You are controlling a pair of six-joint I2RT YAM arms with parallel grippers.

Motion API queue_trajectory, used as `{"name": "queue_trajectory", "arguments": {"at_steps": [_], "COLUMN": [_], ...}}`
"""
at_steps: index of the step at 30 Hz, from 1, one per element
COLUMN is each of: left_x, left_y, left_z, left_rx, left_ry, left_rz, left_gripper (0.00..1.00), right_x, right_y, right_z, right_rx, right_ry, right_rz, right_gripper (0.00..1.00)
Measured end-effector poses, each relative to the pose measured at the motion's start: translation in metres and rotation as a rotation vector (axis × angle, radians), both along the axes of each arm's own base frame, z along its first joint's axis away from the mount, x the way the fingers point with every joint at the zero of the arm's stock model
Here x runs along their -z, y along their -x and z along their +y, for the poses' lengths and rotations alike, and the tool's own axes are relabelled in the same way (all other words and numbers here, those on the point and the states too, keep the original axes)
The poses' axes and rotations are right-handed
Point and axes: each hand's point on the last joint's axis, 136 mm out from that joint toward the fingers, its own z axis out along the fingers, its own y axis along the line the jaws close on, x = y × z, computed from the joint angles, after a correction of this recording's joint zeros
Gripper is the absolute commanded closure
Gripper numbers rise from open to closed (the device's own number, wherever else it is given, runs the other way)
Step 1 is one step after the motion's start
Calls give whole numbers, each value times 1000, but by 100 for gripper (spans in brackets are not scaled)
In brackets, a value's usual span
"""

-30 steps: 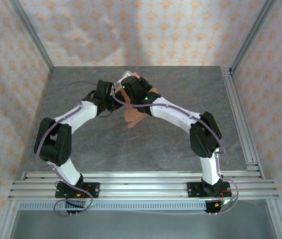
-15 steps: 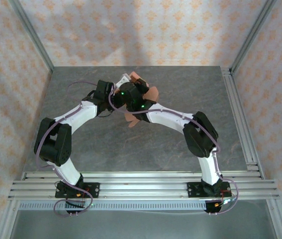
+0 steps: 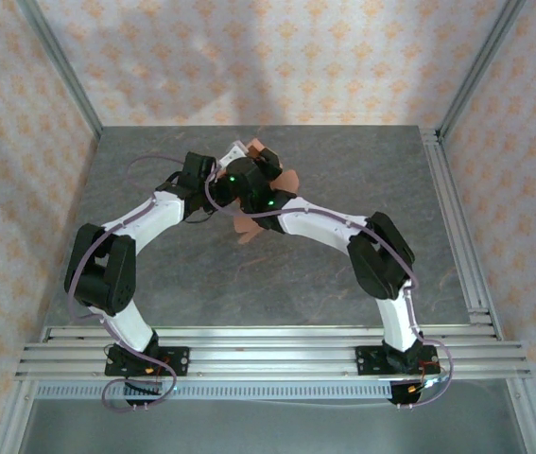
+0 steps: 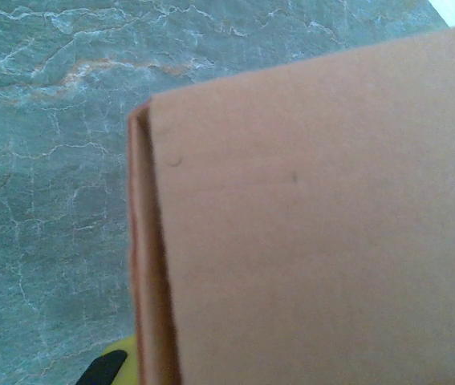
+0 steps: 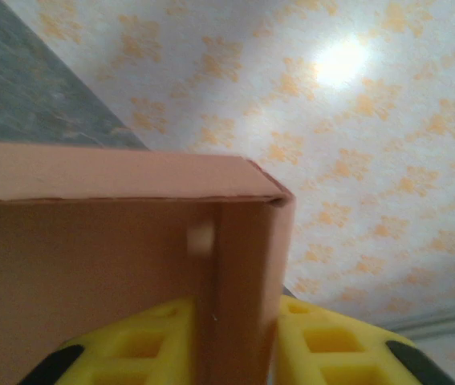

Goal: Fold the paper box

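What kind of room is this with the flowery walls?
Likely a robot test booth: the left arm and right arm are bolted to metal rails at a grey stone-look table, boxed in by patterned walls.

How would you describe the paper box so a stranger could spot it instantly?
On the grey marbled table, look toward the far middle, where the left arm and right arm meet. The paper box is the folded card between them, salmon-orange against grey, white and black.

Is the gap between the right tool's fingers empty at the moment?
No, a wall of the paper box stands between the yellow fingers of the right tool.
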Motion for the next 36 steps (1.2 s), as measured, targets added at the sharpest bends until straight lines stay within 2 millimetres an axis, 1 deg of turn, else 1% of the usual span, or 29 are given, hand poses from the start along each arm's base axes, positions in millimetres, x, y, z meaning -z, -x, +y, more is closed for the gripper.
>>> {"name": "queue_trajectory", "arguments": {"at_steps": [2,3,5,8,11,14,16,19,21,24,26,29,32,36], "left_x": [-1,-3,-8,-7,-2,3,5,4,1,-7,-13,-18,-16,-9], "left_y": [0,-1,-4,-4,-1,2,4,5,5,5,5,7,12,21], "left_z": [0,-1,-4,-6,-6,-4,-2,1,4,10,13,18,23,30], "left_rx": [1,1,4,6,7,3,1,9,19,32,44,58,90,168], "left_ry": [-5,-7,-10,-17,-25,-37,-46,-76,-108,-162,-196,-241,-296,-389], "left_rz": [6,6,-2,4,25,49,59,68,67,68,67,82,115,187], "left_gripper": [100,100,100,100,100,100,100,100,100,100,100,100,100,100], "right_x": [-4,-8,-18,-36,-52,-62,-69,-77,-81,-78,-72,-56,-39,-23], "right_y": [6,9,16,26,37,44,44,39,35,32,33,36,38,39], "right_z": [4,6,9,12,12,6,-5,-30,-46,-63,-64,-63,-65,-75], "right_rx": [-47,-63,-105,-158,-209,-244,-246,-222,-200,-174,-169,-170,-158,-128], "right_ry": [-51,-81,-144,-238,-339,-462,-558,-693,-772,-851,-873,-888,-893,-903], "right_rz": [26,34,47,57,72,101,118,136,144,166,190,241,283,318], "right_gripper": [48,43,32,23,20,19,19,19,18,18,19,19,19,19]}}
